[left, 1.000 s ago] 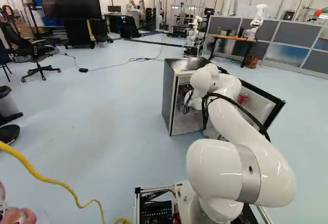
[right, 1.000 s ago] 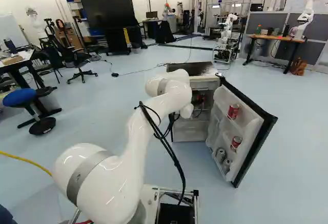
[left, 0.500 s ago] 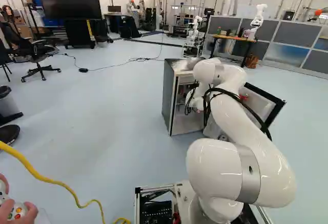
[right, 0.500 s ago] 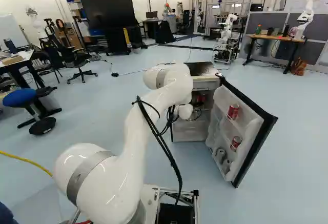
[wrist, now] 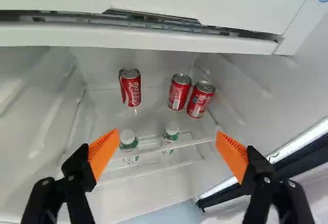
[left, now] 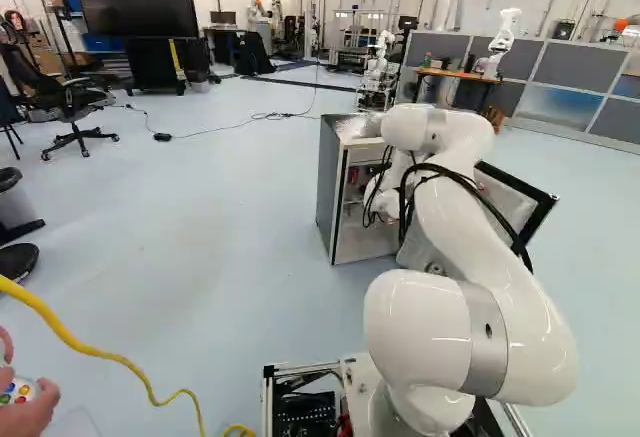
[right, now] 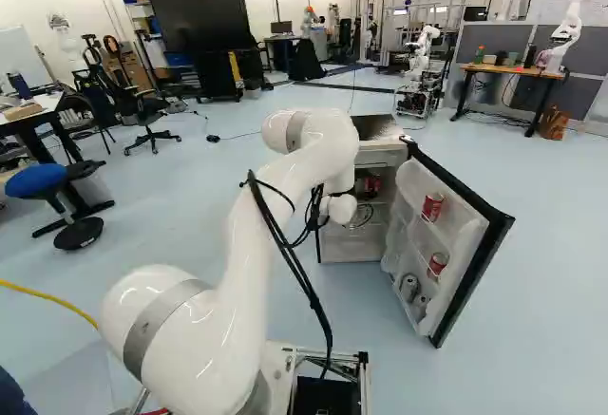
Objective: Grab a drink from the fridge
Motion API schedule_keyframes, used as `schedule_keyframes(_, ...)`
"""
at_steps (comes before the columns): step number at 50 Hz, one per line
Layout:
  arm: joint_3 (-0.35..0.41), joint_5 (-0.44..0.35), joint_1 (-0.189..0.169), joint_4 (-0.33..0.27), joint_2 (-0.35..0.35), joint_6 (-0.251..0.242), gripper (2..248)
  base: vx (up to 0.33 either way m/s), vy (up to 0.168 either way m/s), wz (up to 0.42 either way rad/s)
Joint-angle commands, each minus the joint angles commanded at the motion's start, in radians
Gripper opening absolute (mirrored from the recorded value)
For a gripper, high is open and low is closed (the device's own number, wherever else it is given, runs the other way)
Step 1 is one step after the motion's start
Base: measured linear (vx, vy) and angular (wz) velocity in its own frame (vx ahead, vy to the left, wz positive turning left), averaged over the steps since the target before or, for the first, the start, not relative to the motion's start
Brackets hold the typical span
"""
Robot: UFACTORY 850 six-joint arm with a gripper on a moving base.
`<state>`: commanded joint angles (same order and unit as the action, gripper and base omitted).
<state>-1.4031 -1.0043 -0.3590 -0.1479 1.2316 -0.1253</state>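
Observation:
In the wrist view my gripper (wrist: 166, 143) stands open at the fridge's mouth, nothing between its orange pads. Ahead of it, three red cans stand inside: one can (wrist: 132, 88) by itself, and a second can (wrist: 179, 92) close beside a third can (wrist: 200, 99). Nearer the fingertips are two white-capped bottles, one bottle (wrist: 128, 142) near one pad and another bottle (wrist: 171, 133) between the pads' lines, apparently lower than the cans. The fridge (right: 353, 244) has its door (right: 454, 235) swung wide. My arm's wrist hides the gripper in both base views.
Red cans (right: 432, 208) and grey cans (right: 409, 288) sit in the door's racks. A white compartment (wrist: 154, 34) spans the fridge above the cans. Another robot (right: 568, 28) stands by a far table (right: 508, 70). A yellow cable (left: 98, 355) and hands with a controller (left: 22, 393) show in the left base view.
My arm's elbow has risen, shifting right in the left base view, while its wrist has stayed at about the same height. The base, fridge and door have stayed put.

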Motion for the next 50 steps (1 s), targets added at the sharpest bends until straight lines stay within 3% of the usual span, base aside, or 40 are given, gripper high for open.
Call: schedule_keyframes(50,0.32,-0.062,-0.019,0.0,-0.182,0.0,247,0.0,0.0,0.0)
